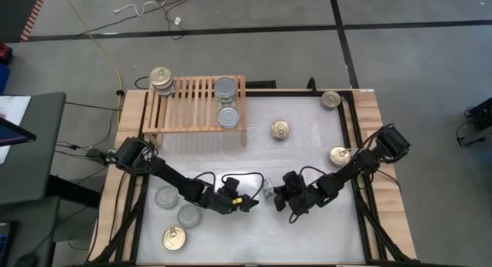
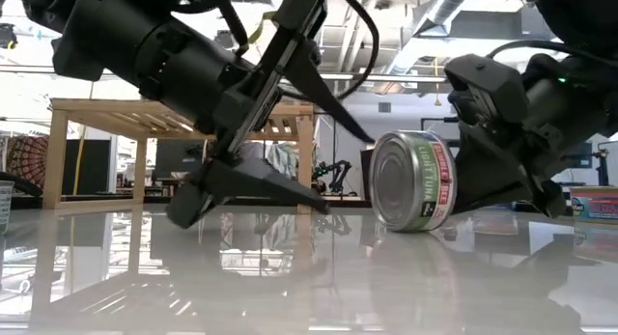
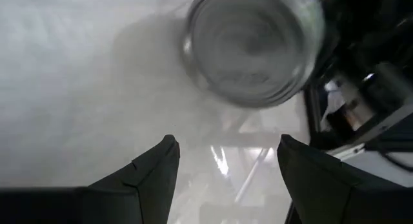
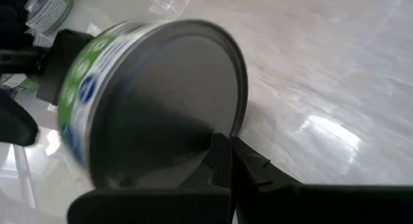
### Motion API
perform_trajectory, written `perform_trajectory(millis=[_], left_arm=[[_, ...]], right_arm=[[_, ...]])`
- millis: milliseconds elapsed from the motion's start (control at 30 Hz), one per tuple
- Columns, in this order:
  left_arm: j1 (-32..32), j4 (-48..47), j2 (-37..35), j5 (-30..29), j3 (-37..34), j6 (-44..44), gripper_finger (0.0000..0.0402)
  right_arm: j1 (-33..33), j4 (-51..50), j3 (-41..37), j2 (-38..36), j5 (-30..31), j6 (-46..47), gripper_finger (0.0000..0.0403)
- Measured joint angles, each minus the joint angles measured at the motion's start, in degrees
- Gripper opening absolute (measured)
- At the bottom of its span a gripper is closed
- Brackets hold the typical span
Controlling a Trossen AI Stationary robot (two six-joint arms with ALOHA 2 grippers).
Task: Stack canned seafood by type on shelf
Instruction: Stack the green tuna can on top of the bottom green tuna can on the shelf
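One tin with a green-and-red label stands on its edge on the white table, its rolling side down and its flat silver ends facing the two arms. My left gripper is open and slants down, just to the tin's left, with a gap between fingertips and tin. My right gripper is shut at the tin's other end. The light-wood shelf stands at the far left and carries a gold-topped stack and two silver-topped tins. My right gripper's shut fingers meet the tin's flat silver end near its lower rim. They come slanting down from the table's right side. The tin stays on its edge on the table. I cannot tell whether they press it or only touch it.
Loose gold-topped tins lie at the right and near the front-left edge. Two silver-topped tins sit under the left arm. Bare table lies between the shelf and the grippers.
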Motion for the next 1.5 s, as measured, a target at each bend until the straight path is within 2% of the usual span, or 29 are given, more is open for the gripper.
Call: perform_trajectory(millis=[167,433,600,733,867,967,1100,1300,1400,1500], left_arm=[[-0.02,0.33,-0.04,-1.06,0.0,1.01,0.0251],[0.14,-1.88,-0.22,-0.68,0.0,4.17,0.0251],[0.84,-10.91,-2.61,2.32,-0.07,4.72,0.0251],[0.85,-16.65,-5.8,2.88,-0.07,6.18,0.0251],[-0.31,-24.91,-9.71,1.71,-0.08,5.01,0.0251],[-2.72,-31.35,-12.41,-1.82,-0.05,2.34,0.0251],[-6.03,-37.05,-14.75,-6.56,-0.07,-1.7,0.0251],[-8.36,-36.98,-14.34,-8.76,-0.04,-4.06,0.0251],[-8.45,-37.5,-14.23,-9.18,-0.11,-4.61,0.0251],[-8.44,-37.12,-14.27,-10.32,-0.09,-3.95,0.0251]], right_arm=[[0.0,-2.24,0.0,-1.39,0.31,-0.44,0.0019],[-0.07,-14.28,1.61,-7.42,0.99,-0.01,0.0018],[0.29,-27.65,12.43,-4.47,1.91,-2.31,0.0016],[1.46,-21.69,21.29,0.55,0.52,-17.97,0.0015],[1.79,-25.77,26.92,1.42,0.35,-21.79,0.0015],[1.66,-33.21,27.99,1.38,0.42,-18.12,0.0015],[2.79,-43.62,28.03,1.31,0.38,-8.51,0.0017],[8.49,-58.44,26.34,0.93,-0.38,6.44,0.0026],[11.67,-59.39,21.74,-0.82,-1.52,11.69,0.0019],[14.05,-53.23,14.42,-4.22,-3.86,14.41,0.0013]])
